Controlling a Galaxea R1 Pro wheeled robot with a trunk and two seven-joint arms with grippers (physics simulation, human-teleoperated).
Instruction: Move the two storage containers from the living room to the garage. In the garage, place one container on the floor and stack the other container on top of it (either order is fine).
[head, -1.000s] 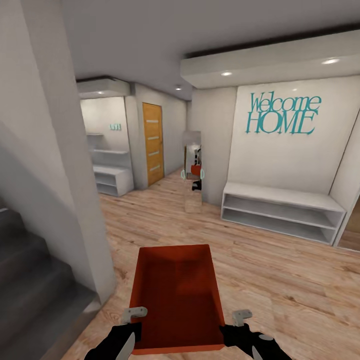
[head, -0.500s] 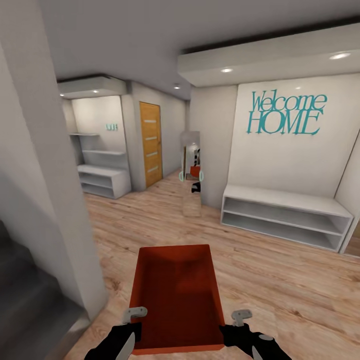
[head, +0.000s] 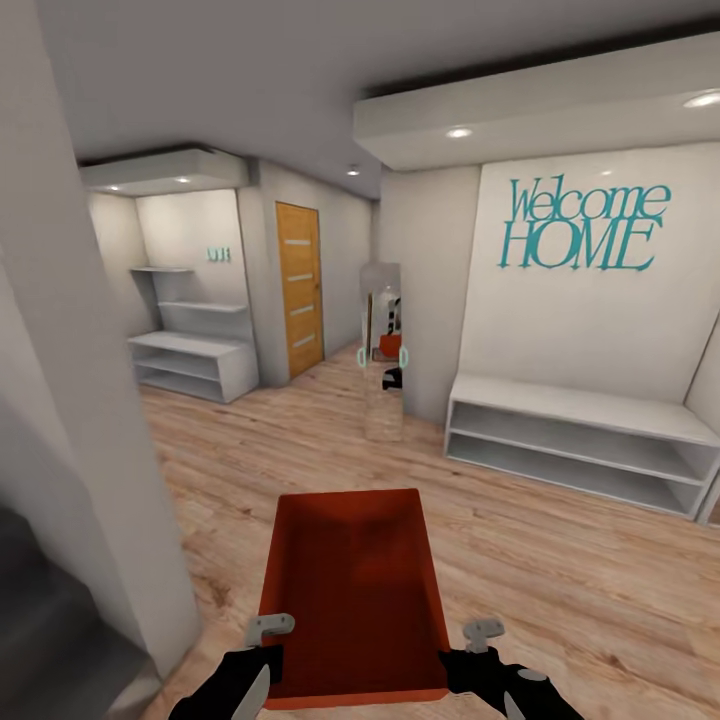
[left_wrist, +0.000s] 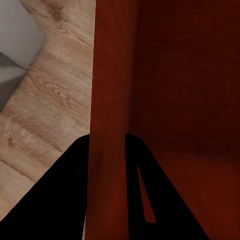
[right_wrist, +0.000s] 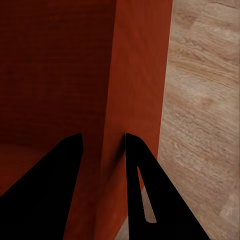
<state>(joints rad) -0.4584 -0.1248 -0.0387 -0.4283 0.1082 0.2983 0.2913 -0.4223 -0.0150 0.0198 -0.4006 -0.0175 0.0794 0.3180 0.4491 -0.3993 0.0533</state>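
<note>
light wood plank floor (head: 560, 570) runs through the hallway. on it stand a white low shelf bench (head: 590, 440), a narrow mirror (head: 383, 350), and, seemingly, another white shelf unit (head: 190, 365).

Matt, smooth orange-red storage container (head: 350, 590) over grained light wood plank flooring (head: 560, 560), beside plain matt white shelving (head: 580, 440).

An orange-red rectangular open-topped bin (head: 352, 590) is carried over the light wood plank floor (head: 560, 560), the left pincer (head: 268, 655) and right pincer (head: 468, 655) clamped on its near corners, facing a teal "Welcome HOME" wall sign (head: 582, 227).
</note>
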